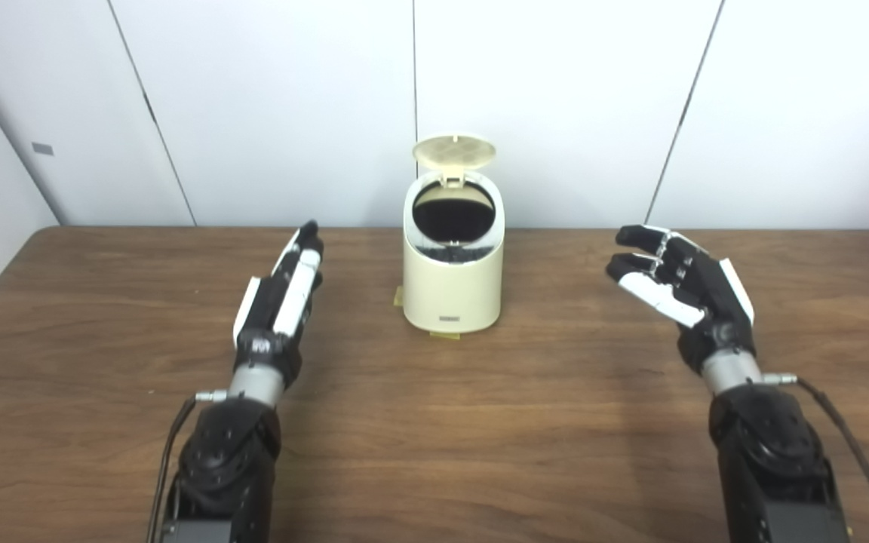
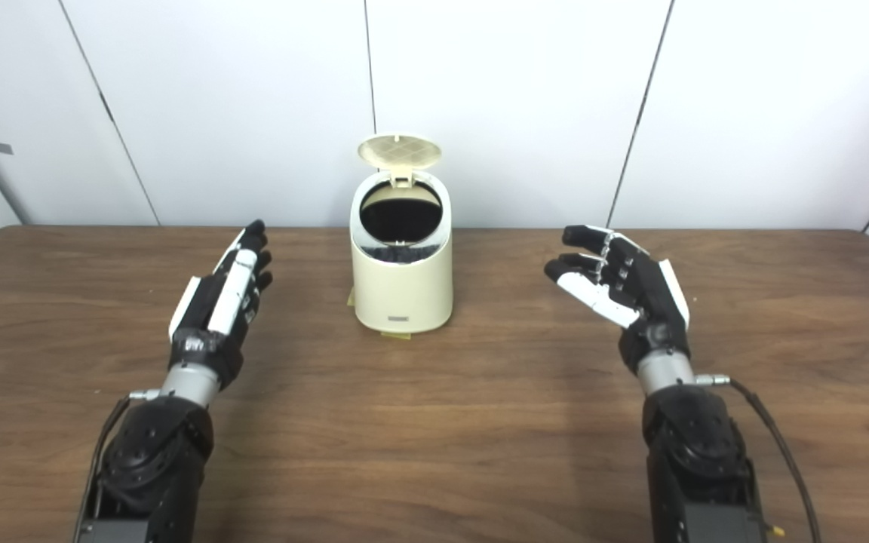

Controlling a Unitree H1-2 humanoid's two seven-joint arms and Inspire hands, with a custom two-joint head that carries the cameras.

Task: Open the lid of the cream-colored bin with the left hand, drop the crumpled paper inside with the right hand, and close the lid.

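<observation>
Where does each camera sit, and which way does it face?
Left eye view: on the robot's head, looking forward and down over the table toward the wall; the cream bin stands just right of centre, its lid up; left hand and right hand with both forearms show.
Right eye view: beside it, a little to the right, facing the same way; the bin sits left of centre; the same arms show.
Shared: the bin open, the left hand open, the right still mostly curled, both empty, no crumpled paper in sight.
</observation>
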